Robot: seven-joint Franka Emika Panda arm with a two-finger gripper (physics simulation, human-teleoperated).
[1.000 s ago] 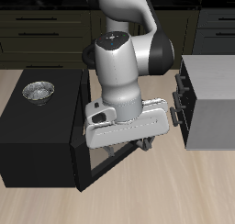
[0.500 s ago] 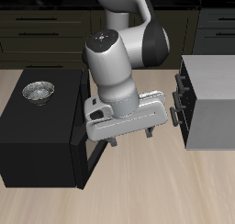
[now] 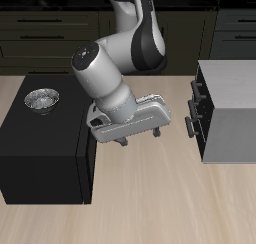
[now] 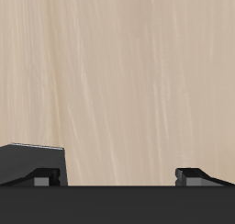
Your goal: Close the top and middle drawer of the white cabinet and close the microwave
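Swinging the matte black microwave (image 3: 40, 158) door nearly shut since a second ago, the hand (image 3: 138, 140) shows fingers apart, white cabinet (image 3: 228, 113) drawers already closed.

A simulated kitchen, rendered rather than photographed. Dark cabinets (image 3: 40, 33) with long thin drawer handles run along the back, from ten o'clock across to two o'clock. A pale wooden table (image 3: 150, 203) fills the foreground. On it sits a black microwave (image 3: 40, 148) at eight o'clock, a small metal bowl (image 3: 42, 98) resting on top, and a white cabinet (image 3: 228, 108) at three o'clock.
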